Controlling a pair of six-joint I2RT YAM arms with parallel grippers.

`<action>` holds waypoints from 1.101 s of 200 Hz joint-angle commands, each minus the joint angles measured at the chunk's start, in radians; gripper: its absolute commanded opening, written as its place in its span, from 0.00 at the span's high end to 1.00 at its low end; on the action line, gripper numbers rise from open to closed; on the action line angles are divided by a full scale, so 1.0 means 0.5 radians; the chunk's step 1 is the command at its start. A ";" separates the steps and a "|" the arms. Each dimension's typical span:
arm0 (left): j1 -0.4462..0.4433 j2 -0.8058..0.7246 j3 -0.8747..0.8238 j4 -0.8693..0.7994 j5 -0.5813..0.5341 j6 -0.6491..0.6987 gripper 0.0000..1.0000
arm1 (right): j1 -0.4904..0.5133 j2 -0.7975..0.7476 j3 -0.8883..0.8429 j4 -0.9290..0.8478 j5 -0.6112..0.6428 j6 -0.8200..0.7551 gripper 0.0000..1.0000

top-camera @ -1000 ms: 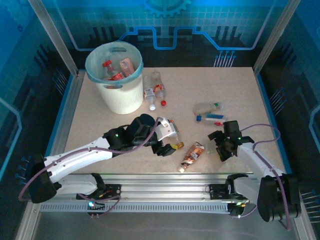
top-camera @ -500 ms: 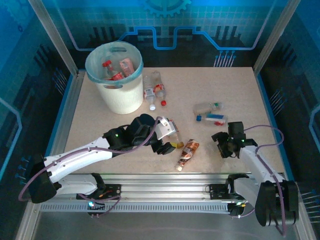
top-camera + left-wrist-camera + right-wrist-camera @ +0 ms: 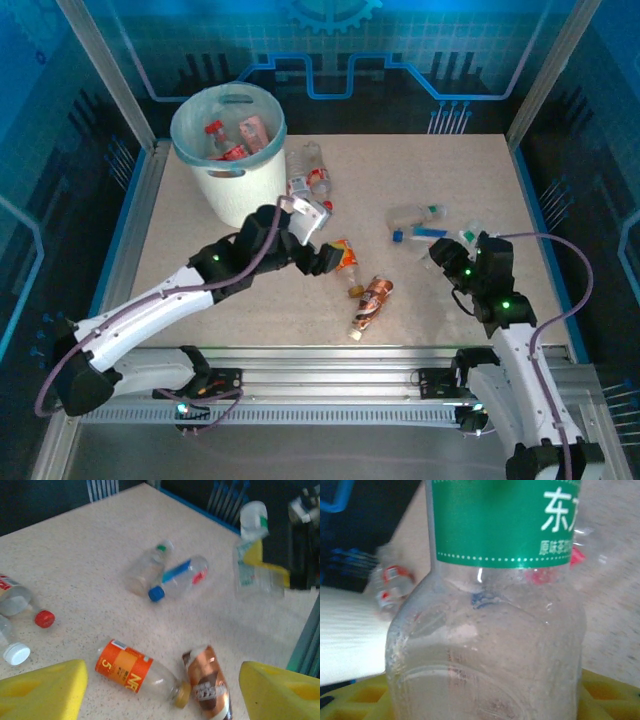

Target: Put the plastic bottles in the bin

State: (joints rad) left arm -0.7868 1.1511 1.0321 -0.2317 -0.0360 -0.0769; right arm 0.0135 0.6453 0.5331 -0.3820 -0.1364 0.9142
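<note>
Right gripper (image 3: 450, 260) clenched on green-label bottle (image 3: 490, 605); bin (image 3: 245, 195) way off far-left. Left gripper (image 3: 160, 690) open, orange bottle (image 3: 131, 669) on the table below.

Bottles (image 3: 316, 178) just right of bin (image 3: 240, 195)

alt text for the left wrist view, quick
The left gripper has its yellow fingers open above an orange-labelled clear plastic bottle and a crumpled brown bottle lying on the speckled beige table. Beyond lie a blue-capped clear bottle and a green-capped one; at top right the right gripper holds a green-labelled clear bottle.
</note>
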 commanded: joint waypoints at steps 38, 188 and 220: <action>0.108 -0.065 0.208 0.115 0.427 -0.535 0.19 | 0.339 -0.062 0.091 0.513 -0.674 -0.579 0.44; 0.110 0.083 0.317 0.167 1.054 -0.722 0.27 | 1.245 0.200 0.414 0.465 -0.798 -1.349 0.45; 0.108 0.085 0.310 0.170 1.074 -0.704 0.33 | 1.327 0.235 0.454 0.436 -0.779 -1.395 0.45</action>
State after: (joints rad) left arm -0.7357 1.1904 1.1709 -0.1749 0.4583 -0.4210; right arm 0.6437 0.7563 0.7162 -0.1665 -0.5095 0.2642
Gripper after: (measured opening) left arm 0.691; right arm 0.582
